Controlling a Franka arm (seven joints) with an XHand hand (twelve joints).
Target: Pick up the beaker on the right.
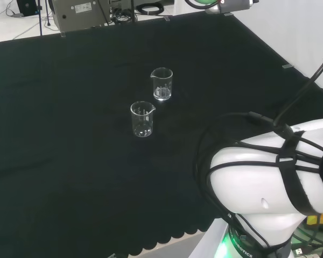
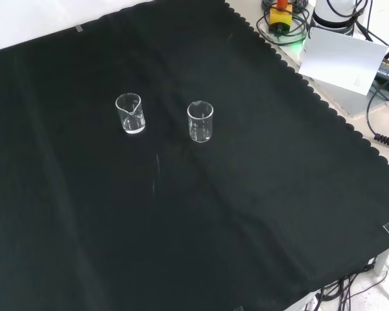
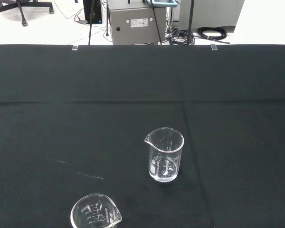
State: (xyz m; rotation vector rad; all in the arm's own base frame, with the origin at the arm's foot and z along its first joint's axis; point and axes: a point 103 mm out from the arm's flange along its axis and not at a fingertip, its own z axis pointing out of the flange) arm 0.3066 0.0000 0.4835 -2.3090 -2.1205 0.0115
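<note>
Two clear glass beakers stand upright and apart on the black-clothed surface (image 1: 70, 161), toward its middle, well away from every edge. In the head view the right-hand beaker (image 1: 162, 84) is also the farther one, with its spout turned left; the other beaker (image 1: 142, 119) stands nearer and to the left. In the front view the target beaker (image 2: 130, 113) is on the left and its neighbour (image 2: 200, 121) on the right. Both look empty. How the hand's fingers are set I cannot tell.

The beaker is probably light, rigid, smooth and breakable, so it could slip or tip if nudged. A sensible hold is around the mid-wall, below the flared rim and clear of the spout, approached from the side away from its neighbour.
</note>
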